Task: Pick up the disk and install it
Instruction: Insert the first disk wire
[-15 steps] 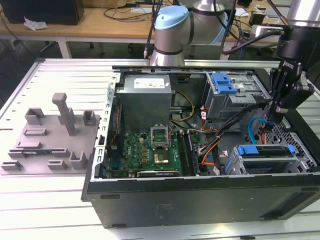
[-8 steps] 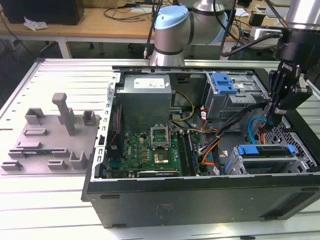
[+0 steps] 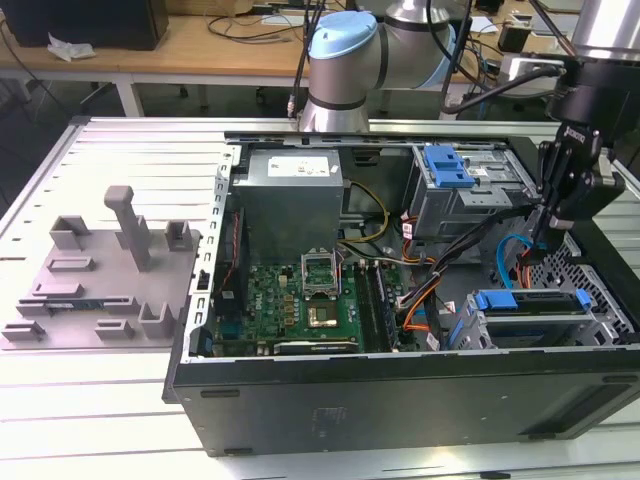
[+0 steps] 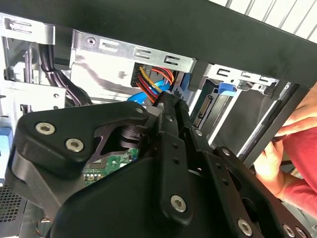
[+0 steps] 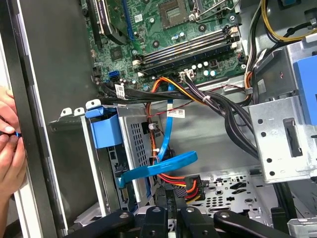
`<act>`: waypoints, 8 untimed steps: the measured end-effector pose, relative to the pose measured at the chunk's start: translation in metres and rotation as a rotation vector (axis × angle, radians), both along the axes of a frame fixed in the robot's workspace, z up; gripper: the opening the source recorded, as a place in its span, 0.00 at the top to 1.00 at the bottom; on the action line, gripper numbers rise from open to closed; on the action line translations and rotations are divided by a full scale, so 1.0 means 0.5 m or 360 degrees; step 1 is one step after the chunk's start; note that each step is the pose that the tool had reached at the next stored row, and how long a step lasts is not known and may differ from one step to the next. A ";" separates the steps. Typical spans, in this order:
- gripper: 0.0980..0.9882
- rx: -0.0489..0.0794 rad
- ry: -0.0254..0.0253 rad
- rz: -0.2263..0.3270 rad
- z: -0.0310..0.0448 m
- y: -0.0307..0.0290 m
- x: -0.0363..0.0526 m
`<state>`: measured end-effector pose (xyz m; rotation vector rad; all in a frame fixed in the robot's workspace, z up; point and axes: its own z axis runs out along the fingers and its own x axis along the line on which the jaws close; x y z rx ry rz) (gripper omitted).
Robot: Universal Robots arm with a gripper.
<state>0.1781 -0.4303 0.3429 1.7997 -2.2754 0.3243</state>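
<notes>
- Sitting in the drive cage at four o'clock of the open case in the exterior view, the disk looked slotted in. If it was not fully seated, it could work loose.
- Just off it at one o'clock, the gripper hung among the wiring with its fingers closed on something. The blue cable could snag.
- A person's hand at the case wall risked being struck.

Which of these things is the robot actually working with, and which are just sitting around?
In the job: pincer, blue-framed disk, drive cage, computer case.
Just lying about: grey fixture plate, power supply, motherboard, person's hand.
</notes>
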 end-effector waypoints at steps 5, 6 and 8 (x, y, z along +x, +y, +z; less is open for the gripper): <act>0.92 0.0010 -0.00046 0.0000 0.002 -0.010 -0.007; 0.92 0.0015 -0.00066 0.0000 0.004 -0.012 -0.007; 0.92 0.0031 -0.00103 0.0000 0.006 -0.018 -0.008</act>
